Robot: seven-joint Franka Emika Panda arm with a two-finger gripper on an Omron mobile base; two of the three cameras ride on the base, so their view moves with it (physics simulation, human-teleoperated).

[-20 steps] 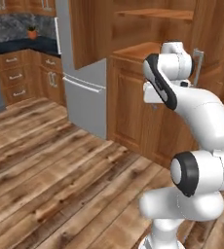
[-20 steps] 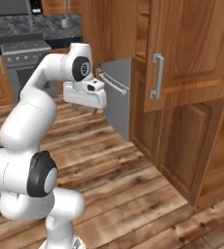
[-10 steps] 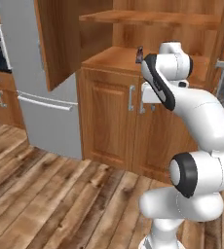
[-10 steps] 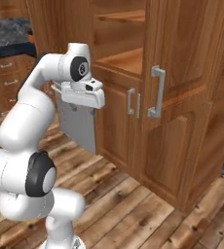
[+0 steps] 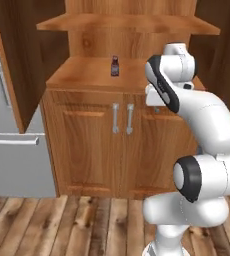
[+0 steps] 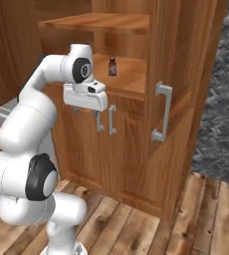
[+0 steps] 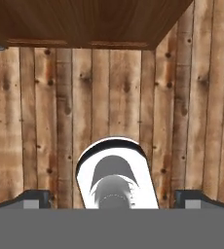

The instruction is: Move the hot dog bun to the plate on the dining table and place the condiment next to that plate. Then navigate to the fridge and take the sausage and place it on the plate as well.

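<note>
The condiment (image 5: 115,65) stood upright, alone, on the open wooden cabinet (image 5: 87,130) top, below 1 shelf (image 5: 127,22). The fridge (image 5: 9,150) stood just left of the cabinet. The gripper (image 6: 86,113) hung before the 2 cabinet doors, fingers spread wide, holding nothing, above the plank floor (image 7: 109,107).

Condiment (image 5: 115,66): small dark red bottle, narrower dark neck and cap. Stands upright on the wooden counter (image 5: 87,75) of an open cabinet niche, about midway back, under a wooden shelf (image 5: 127,22). Nothing touches it. Same bottle in right base view (image 6: 112,66). Fridge (image 5: 9,145): light grey, long horizontal handle, left of the cabinet, partly cut off by the frame edge.
</note>
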